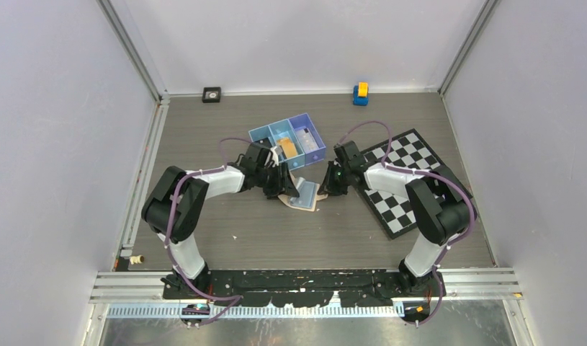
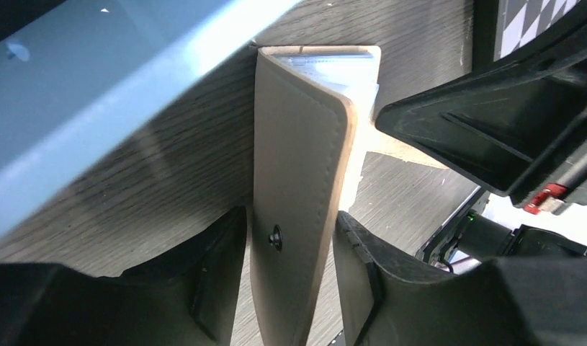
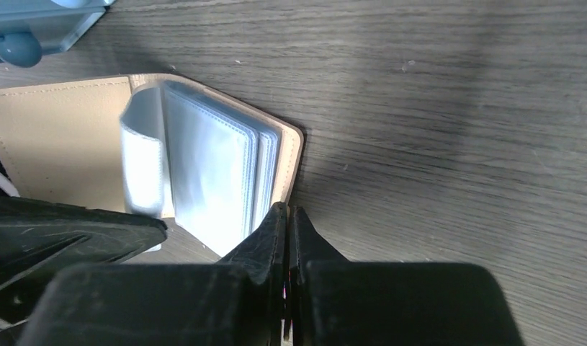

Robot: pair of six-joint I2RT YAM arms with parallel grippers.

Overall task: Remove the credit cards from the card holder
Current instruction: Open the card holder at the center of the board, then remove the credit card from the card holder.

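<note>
While the card holder (image 1: 305, 194) lies opened at the centre of the overhead view, just below the blue tray (image 1: 260, 134), one tan cover is held upright between the fingers of the left gripper (image 2: 290, 227). Those fingers are seen apart, one at each side of the cover, in the lower middle of the left wrist view. Whether the cover is pressed or merely flanked cannot be told. The right gripper (image 3: 285, 216) is seen with its jaws together at the lower centre of its own view, the tips set against the holder's tan edge, just beyond the clear sleeves (image 3: 211, 169). The holder's thin tan tab is seen pinched between them.

If only the tab is caught there, no card would be drawn out, and the whole holder could be dragged across the table (image 3: 456, 108). Should the left hold be slack, the cover could drop over the sleeves.

The cover is matte and leather-like, stitched along its rounded edge and fitted with a dark snap stud (image 2: 276, 236). The sleeves are thin, glossy and floppy, stacked like pages, with one curled over. An orange card (image 1: 288, 146) is judged to lie in the tray's middle compartment. Whether any card is left in the sleeves cannot be told.
</note>
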